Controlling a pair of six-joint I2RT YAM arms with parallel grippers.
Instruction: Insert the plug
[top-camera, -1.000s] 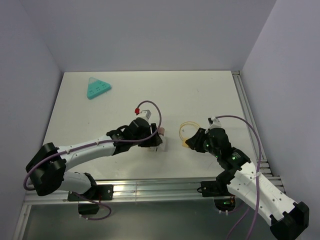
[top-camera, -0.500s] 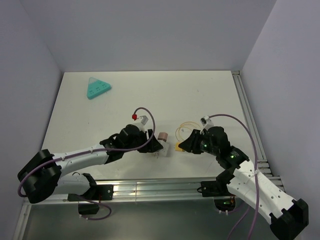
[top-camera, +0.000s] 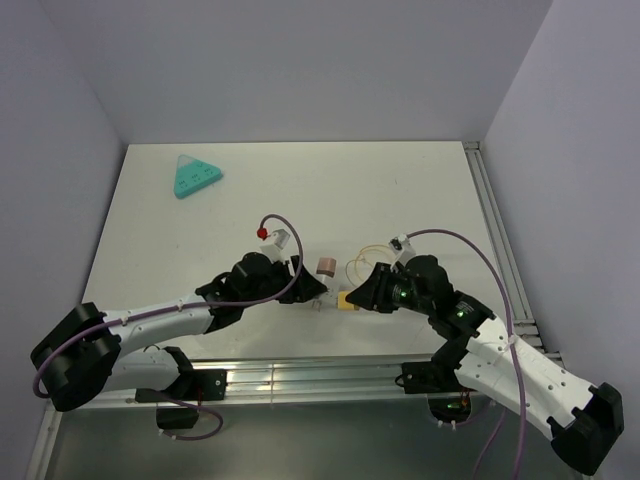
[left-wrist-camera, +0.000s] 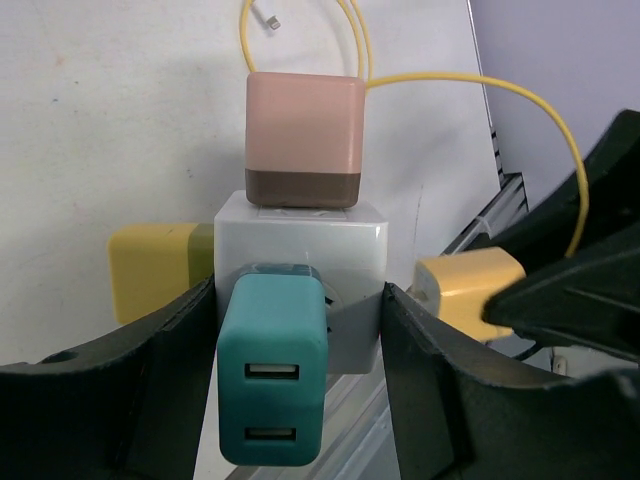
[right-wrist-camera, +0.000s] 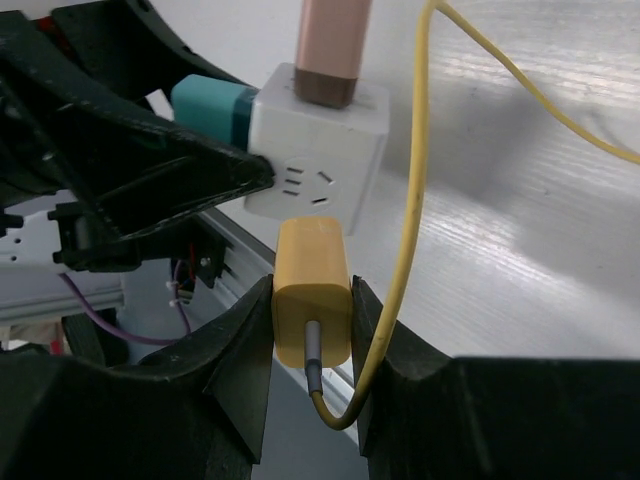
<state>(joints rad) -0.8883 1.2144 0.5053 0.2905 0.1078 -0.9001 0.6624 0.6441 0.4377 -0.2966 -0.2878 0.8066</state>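
Nearest you, your right end effector (right-wrist-camera: 312, 335) is clenched on the yellow block-shaped plug (right-wrist-camera: 312, 285). Within the last second it has closed in from well apart, and the plug's nose now sits right against the white plastic socket cube (right-wrist-camera: 325, 130). The socket holes still show, so I judge it not yet inserted; you need to line it up. Your left end effector (left-wrist-camera: 298, 335) grasps the cube's sides. Far beyond the cube lies a teal triangular block (top-camera: 196, 177).
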